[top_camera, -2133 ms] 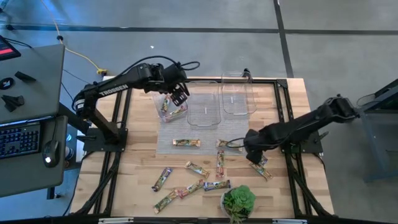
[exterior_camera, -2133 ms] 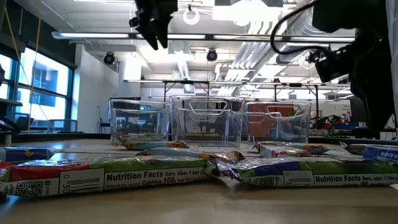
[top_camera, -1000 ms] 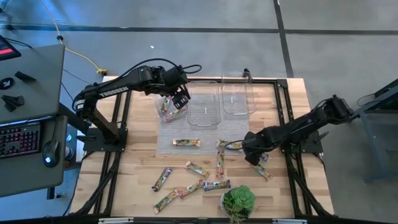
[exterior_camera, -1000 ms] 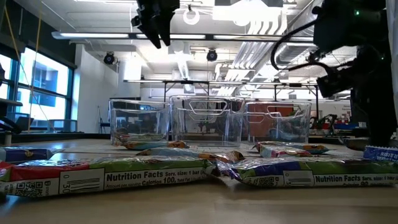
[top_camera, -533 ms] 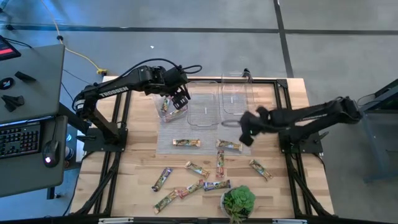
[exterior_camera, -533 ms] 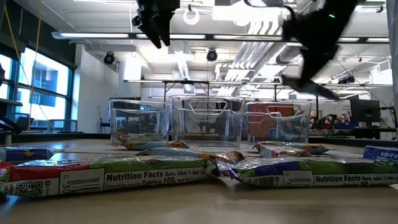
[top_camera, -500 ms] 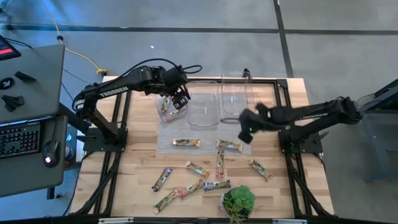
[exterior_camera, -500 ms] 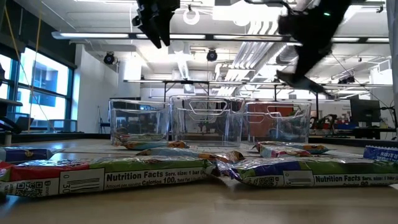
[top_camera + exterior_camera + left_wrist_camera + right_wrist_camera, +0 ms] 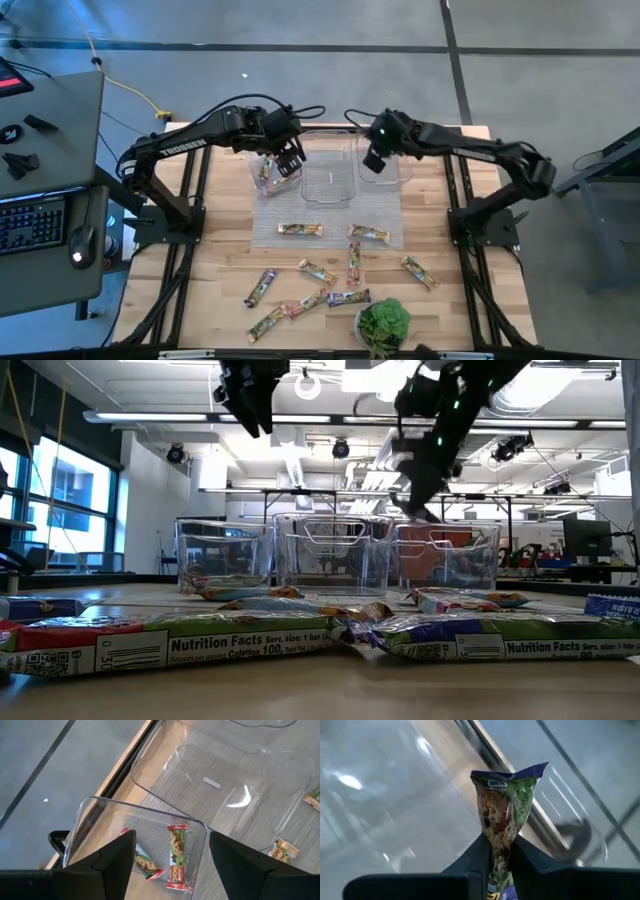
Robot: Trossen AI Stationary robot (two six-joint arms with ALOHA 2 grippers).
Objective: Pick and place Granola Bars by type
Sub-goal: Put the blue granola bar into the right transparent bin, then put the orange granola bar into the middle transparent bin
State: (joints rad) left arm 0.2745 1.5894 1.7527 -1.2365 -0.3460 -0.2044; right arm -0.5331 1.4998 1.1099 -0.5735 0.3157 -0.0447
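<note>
A purple-topped granola bar [image 9: 506,815] is pinched in the right gripper [image 9: 375,158], up in the air over the right clear bin [image 9: 380,160]. The left gripper [image 9: 290,157] hangs over the left bin [image 9: 268,172], fingers spread wide, nothing in them. Two red bars [image 9: 176,855] lie in that bin. More bars [image 9: 325,275] are scattered on the near table [image 9: 220,270].

Three clear bins [image 9: 329,170] crowd the table's far side, with both arms above them. Scattered bars [image 9: 318,272] and a plant [image 9: 383,322] clutter the near side; the mat [image 9: 330,225] between lies mostly open.
</note>
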